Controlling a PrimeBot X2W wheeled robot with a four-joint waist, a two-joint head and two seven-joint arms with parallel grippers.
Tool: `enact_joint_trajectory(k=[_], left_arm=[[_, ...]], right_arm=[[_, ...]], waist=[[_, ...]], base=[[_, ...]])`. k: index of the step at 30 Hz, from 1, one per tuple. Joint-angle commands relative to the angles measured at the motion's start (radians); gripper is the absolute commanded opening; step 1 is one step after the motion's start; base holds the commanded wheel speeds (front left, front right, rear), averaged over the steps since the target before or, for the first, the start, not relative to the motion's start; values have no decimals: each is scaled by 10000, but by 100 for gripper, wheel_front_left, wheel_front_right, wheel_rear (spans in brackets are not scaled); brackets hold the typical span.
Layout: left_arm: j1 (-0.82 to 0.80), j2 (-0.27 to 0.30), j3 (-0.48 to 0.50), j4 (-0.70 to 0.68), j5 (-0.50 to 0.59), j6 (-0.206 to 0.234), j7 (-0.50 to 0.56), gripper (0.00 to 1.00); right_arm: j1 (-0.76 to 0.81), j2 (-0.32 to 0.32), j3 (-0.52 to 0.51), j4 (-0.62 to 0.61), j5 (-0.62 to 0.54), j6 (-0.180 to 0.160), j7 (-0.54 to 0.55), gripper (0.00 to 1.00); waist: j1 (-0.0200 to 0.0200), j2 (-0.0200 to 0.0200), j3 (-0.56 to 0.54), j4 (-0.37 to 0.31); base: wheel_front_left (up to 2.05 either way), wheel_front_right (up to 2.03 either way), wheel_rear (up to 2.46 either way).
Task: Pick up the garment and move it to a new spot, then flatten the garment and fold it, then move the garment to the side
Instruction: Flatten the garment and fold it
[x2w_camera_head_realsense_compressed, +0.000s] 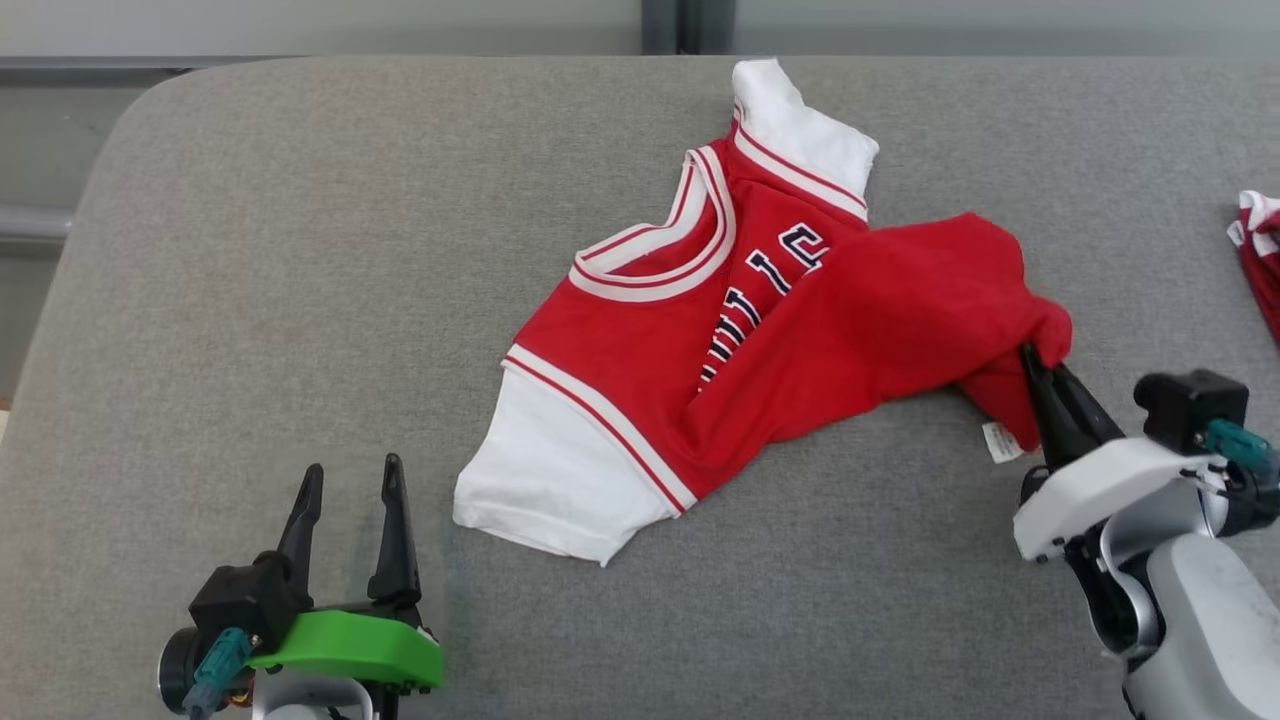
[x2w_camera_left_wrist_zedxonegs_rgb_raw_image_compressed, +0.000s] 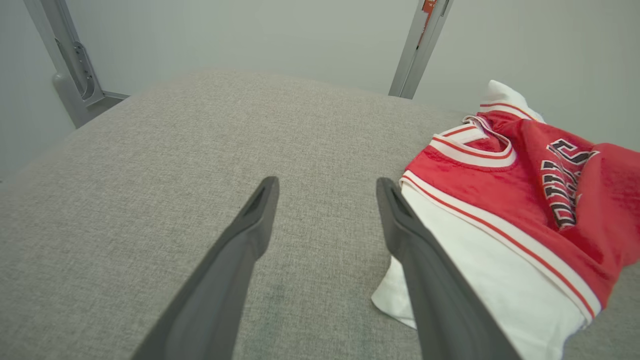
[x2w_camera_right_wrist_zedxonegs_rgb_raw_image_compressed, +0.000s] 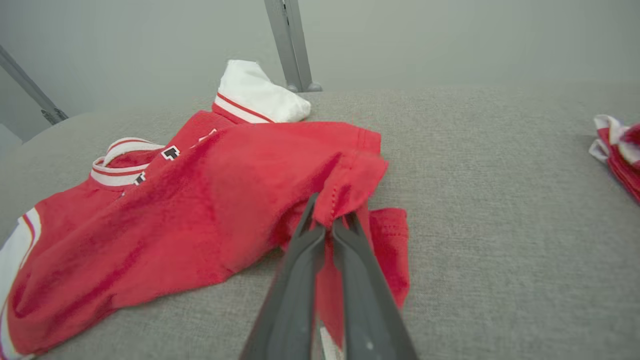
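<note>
At the left, our left hand (x2w_camera_head_realsense_compressed: 353, 465) sits low near the table's front edge, its two dark fingers spread wide with nothing between them. The table (x2w_camera_head_realsense_compressed: 250, 250), covered in grey fabric, is open around it: bare cover runs from the rounded far-left corner down to the near edge. In the left wrist view that same free ground stretches ahead of the left hand (x2w_camera_left_wrist_zedxonegs_rgb_raw_image_compressed: 327, 182) up to the far edge.

Just right of that hand lies the garment (x2w_camera_head_realsense_compressed: 640, 350), a red jersey with white sleeves and red-and-white striped trim, near the middle of the table. The hem of its near white sleeve sits near the left hand. In the left wrist view the right finger crosses in front of the garment (x2w_camera_left_wrist_zedxonegs_rgb_raw_image_compressed: 500, 200), and we cannot tell whether they touch. The far white sleeve reaches close to the table's far edge. The body is folded over itself, so the dark lettering is half hidden.

Further right, the red lower part bunches toward our right hand (x2w_camera_head_realsense_compressed: 1035, 355). In the right wrist view the right hand (x2w_camera_right_wrist_zedxonegs_rgb_raw_image_compressed: 330, 220) is pressed together, pinching a fold of the red hem. A small white label (x2w_camera_head_realsense_compressed: 1000, 440) hangs beside the fingers.

Beyond that comes more bare cover, then a second red and white cloth (x2w_camera_head_realsense_compressed: 1258, 250) at the table's right edge, well apart from the garment
</note>
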Motion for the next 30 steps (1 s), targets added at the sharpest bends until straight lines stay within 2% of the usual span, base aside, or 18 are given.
enact_joint_trajectory(k=[1, 9, 16, 17, 18, 19, 20, 23, 25, 30], left_arm=[[19, 27, 39, -33, 45, -18, -32, 100], [-129, 27, 149, -10, 148, -81, -32, 100], [-198, 27, 144, 37, 187, -131, -32, 100], [-208, 27, 146, 40, 188, -136, -32, 100], [-211, 27, 162, 39, 193, -139, -32, 100], [-209, 27, 170, 40, 200, -144, -32, 100], [-206, 27, 178, 44, 208, -145, -32, 100], [-200, 27, 177, 50, 211, -142, -32, 100], [-192, 27, 185, 59, 213, -155, -32, 100], [-166, 27, 160, 47, 211, -145, -32, 100]], right_arm=[[390, 77, -157, -355, -24, 4, 108, 0], [1887, 486, -901, -1524, -413, 3, 632, 0], [2273, 628, -1262, -1430, -646, 3, 820, 0], [2285, 623, -1286, -1388, -659, 3, 793, 5], [2295, 645, -1317, -1335, -655, 3, 768, 24], [2302, 650, -1336, -1307, -629, 3, 754, 36], [2326, 641, -1369, -1279, -612, 3, 725, 38], [2422, 647, -1569, -1198, -669, 1, 724, 34], [2467, 606, -1728, -1113, -710, 1, 731, 26], [2498, 598, -2173, -850, -865, 1, 691, 20]], waist=[[0, 0, 67, -322], [0, 0, 172, -678], [0, 0, 205, -881], [0, 0, 206, -901], [0, 0, 202, -932], [0, 0, 200, -952], [0, 0, 193, -979], [0, 0, 174, -1045], [0, 0, 163, -1090], [0, 0, 132, -1176]], base=[[0, 0, 0], [0, 0, 0], [0, 0, 0], [0, 0, 0], [0, 0, 0], [0, 0, 0], [0, 0, 0], [0, 0, 0], [0, 0, 0], [0, 0, 0]])
